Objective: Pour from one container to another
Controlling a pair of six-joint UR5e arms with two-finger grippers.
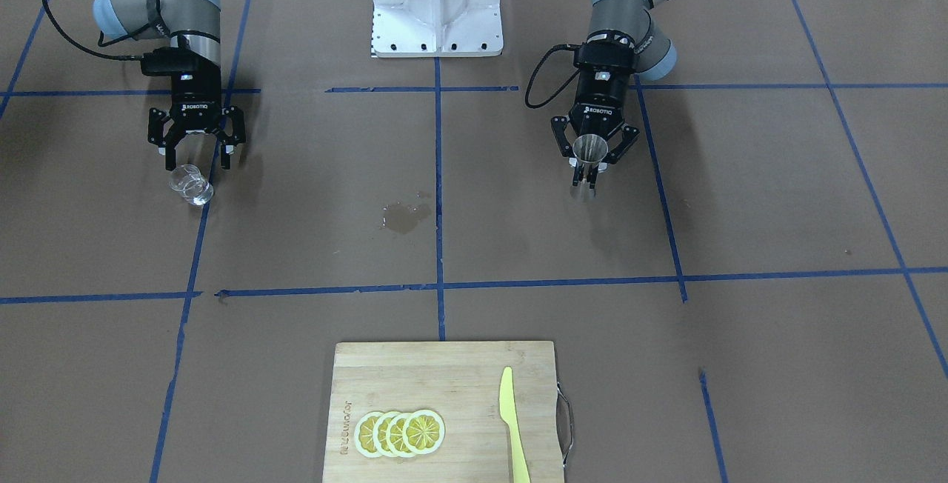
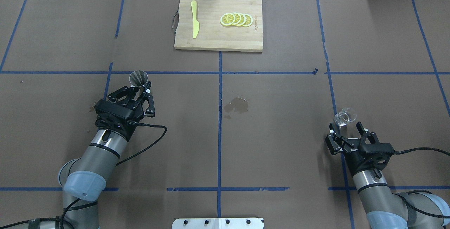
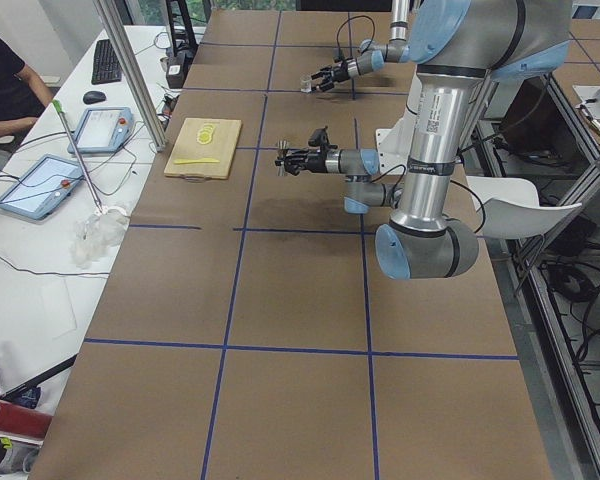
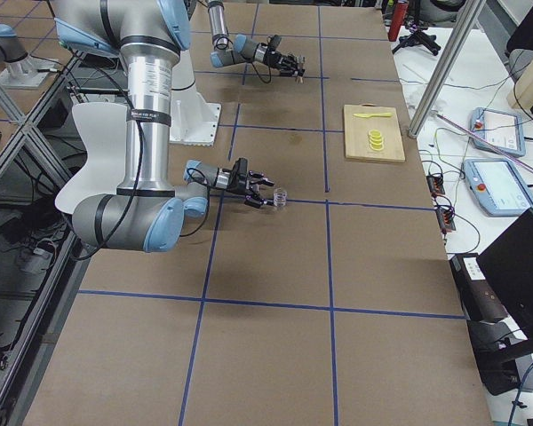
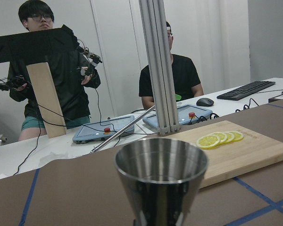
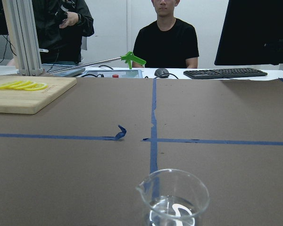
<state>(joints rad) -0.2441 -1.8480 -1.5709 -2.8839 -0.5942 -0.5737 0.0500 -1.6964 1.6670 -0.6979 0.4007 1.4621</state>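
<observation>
The silvery hourglass-shaped jigger [image 2: 139, 78] stands upright between the fingers of my left gripper [image 2: 142, 87], which is shut on its lower part; its open cone shows at the lower middle of the left wrist view [image 5: 160, 179]. The front-facing view shows the same grip on the jigger [image 1: 590, 148] by the left gripper [image 1: 589, 172]. A small clear glass cup [image 2: 345, 117] stands on the table at the right with a little clear liquid in it [image 6: 173, 200]. My right gripper [image 2: 345, 126] is open, its fingertips on either side of the cup's near edge, not gripping it.
A wooden cutting board [image 2: 211, 36] lies at the far middle edge, with lemon slices [image 2: 236, 19] and a yellow knife [image 2: 194, 23] on it. A wet stain [image 2: 237, 105] marks the paper in the table's middle. People sit beyond the far edge.
</observation>
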